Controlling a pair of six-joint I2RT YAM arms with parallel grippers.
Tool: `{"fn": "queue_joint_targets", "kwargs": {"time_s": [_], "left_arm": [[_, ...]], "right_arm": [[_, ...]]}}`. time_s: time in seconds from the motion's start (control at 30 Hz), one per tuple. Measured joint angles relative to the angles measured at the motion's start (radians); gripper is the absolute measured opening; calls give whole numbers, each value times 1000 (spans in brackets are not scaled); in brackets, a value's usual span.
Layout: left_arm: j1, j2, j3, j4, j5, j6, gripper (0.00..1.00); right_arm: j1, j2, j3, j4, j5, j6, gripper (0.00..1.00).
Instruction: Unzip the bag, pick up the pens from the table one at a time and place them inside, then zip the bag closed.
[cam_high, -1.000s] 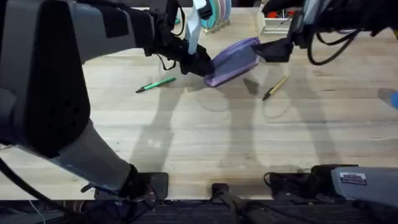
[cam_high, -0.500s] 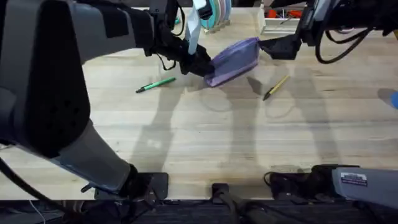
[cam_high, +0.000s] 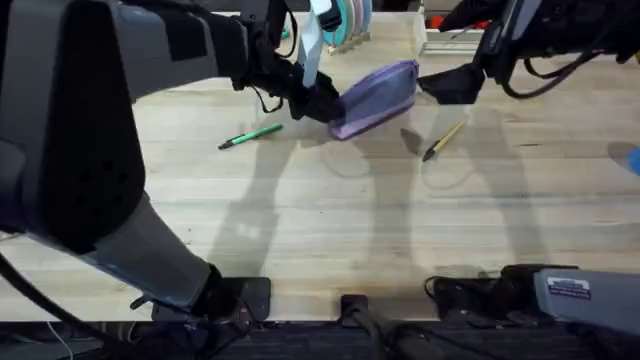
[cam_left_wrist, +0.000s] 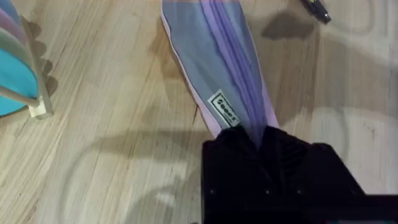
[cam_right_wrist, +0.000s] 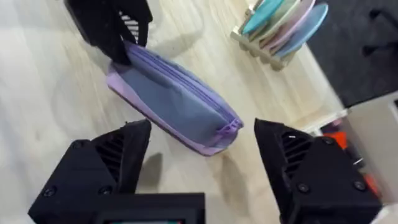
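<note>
The lavender bag (cam_high: 378, 97) lies tilted at the back middle of the table (cam_high: 330, 230), and its zipper looks closed. My left gripper (cam_high: 316, 100) is shut on the bag's left end (cam_left_wrist: 239, 118). Just off the bag's right end, my right gripper (cam_high: 448, 85) stands open, its fingers (cam_right_wrist: 118, 162) apart above and to the right of the bag (cam_right_wrist: 174, 102) without touching it. The green pen (cam_high: 250, 136) lies left of the bag. The tan pen (cam_high: 442, 141) lies to its front right, its dark tip (cam_left_wrist: 314, 7) showing in the left wrist view.
A rack of coloured discs (cam_high: 345, 25) stands behind the bag, also in the right wrist view (cam_right_wrist: 286, 25). A white tray (cam_high: 445, 35) with orange items sits at the back right. A blue object (cam_high: 630, 158) is at the right edge.
My right gripper has shifted slightly right, away from the bag's end, staying open. The left gripper, the bag and both pens have not moved.
</note>
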Motion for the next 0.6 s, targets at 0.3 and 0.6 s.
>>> {"fn": "queue_joint_targets", "kwargs": {"time_s": [0.3,0.6], "left_arm": [[0,0,0,0,0,0,42],[0,0,0,1,0,0,41]], "right_arm": [[0,0,0,0,9,433,996],[0,0,0,-3,160,878,995]]}}
